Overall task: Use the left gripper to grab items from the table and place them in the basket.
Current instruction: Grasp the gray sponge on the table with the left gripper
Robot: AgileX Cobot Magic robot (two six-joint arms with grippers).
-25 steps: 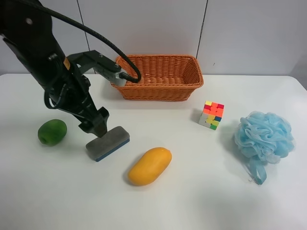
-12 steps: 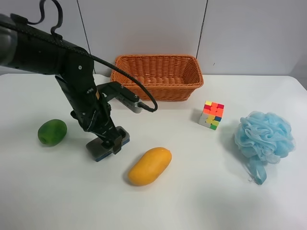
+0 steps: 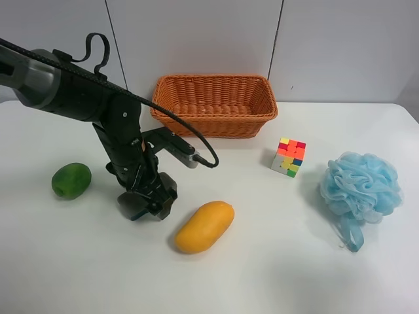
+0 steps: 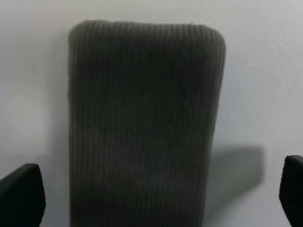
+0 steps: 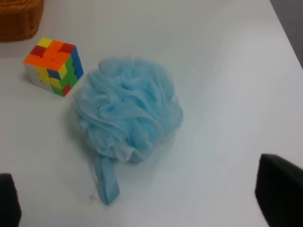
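Ribbed, felt-like grey eraser [image 4: 147,123]; woven wicker basket [image 3: 209,124]; smooth matt white table [image 3: 294,261]; gauzy mesh puff [image 5: 128,109]

Eraser [image 4: 144,127]: dark grey top, with fine ribbed lines running along its length.
Green mango [image 3: 71,180]: deep green, plain, with a paler sheen on top.
Yellow mango [image 3: 204,226]: yellow shading to orange, unpatterned.
Puzzle cube [image 3: 289,157]: patchwork of small squares in red, orange, yellow, green, blue and white.
Bath puff [image 3: 360,184]: pale blue mesh in ruffled folds, with a strap of the same blue.
Basket [image 3: 214,124]: orange-brown, with a close woven wicker pattern all over.
Desk [image 3: 275,275]: plain white, unmarked.
Left claw [image 3: 152,199]: black.
Right claw [image 5: 143,195]: black tips.
Arm [image 3: 121,131]: black, with a grey upper segment and a black cable [image 3: 190,134].
Wall [image 3: 340,46]: pale grey panels split by thin dark seams.
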